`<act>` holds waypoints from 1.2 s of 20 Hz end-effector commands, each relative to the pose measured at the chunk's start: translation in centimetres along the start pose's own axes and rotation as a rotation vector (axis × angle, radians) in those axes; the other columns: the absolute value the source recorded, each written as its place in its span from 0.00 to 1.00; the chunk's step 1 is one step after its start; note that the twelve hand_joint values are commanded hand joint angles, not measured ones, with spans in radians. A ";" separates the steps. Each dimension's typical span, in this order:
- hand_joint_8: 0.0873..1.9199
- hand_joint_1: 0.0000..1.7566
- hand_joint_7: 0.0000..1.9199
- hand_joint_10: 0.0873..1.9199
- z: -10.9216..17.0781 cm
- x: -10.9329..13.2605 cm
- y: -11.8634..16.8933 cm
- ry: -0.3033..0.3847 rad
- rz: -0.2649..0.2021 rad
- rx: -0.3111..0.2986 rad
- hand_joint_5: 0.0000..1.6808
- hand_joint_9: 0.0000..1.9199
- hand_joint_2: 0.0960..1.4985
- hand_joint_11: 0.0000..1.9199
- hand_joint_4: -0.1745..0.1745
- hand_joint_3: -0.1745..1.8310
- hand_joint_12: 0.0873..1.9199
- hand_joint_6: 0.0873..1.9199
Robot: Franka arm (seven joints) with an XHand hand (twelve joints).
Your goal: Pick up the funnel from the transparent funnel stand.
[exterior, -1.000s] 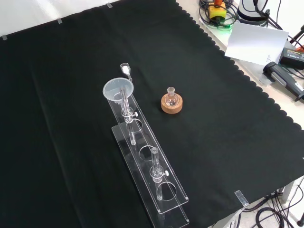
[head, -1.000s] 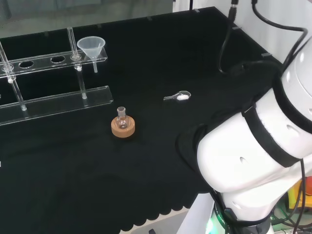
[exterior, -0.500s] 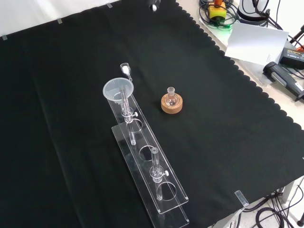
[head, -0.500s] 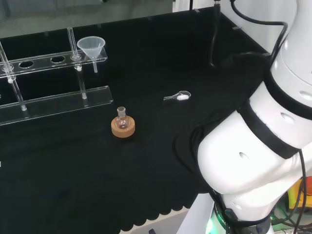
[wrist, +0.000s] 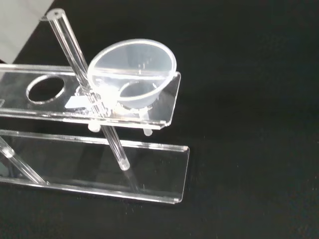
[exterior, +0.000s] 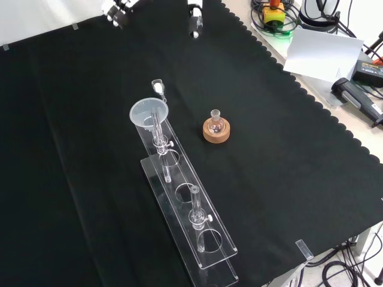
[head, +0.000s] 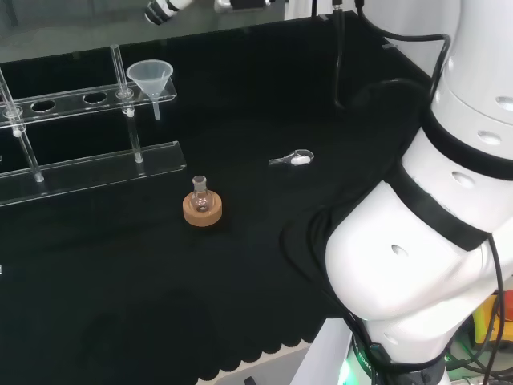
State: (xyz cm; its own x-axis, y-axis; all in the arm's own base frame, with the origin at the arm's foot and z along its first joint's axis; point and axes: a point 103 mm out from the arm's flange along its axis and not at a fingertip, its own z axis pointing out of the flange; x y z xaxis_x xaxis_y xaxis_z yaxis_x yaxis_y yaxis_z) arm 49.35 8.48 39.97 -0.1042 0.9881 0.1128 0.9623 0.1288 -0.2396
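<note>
Funnel (exterior: 149,113) is sitting in the end hole of the clear funnel stand (exterior: 197,236), at the stand's 12 o'clock end in the front view, stem hanging through the upper shelf (wrist view is looking down into its bowl (wrist: 133,72)). Bare black cloth (exterior: 72,179) is lying open all around that end. Small flask (exterior: 215,121) on its cork ring (exterior: 216,133) is standing at the funnel's 3 o'clock, apart from it. Small clear spoon (head: 292,159) is lying farther out. Hand (exterior: 119,9) is hovering at 12 o'clock by the cloth's far edge, well apart from the funnel, fingers spread wide and holding nothing
</note>
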 end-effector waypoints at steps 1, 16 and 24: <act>0.00 0.25 0.01 0.00 1.1 0.7 1.3 -0.009 0.013 0.029 0.00 0.00 0.38 0.00 0.41 0.12 0.00 0.00; 0.00 0.31 0.04 0.00 4.2 3.7 4.5 -0.016 0.005 0.070 0.00 0.00 0.41 0.00 0.40 0.12 0.00 0.00; 0.00 0.29 0.04 0.00 6.1 5.0 6.5 -0.013 0.013 0.109 0.00 0.00 0.41 0.00 0.38 0.12 0.00 0.00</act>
State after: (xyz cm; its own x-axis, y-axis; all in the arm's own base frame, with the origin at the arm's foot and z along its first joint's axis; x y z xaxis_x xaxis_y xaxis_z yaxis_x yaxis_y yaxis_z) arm 53.08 13.54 34.25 -0.0942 0.9909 0.0957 0.9378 0.1206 -0.3257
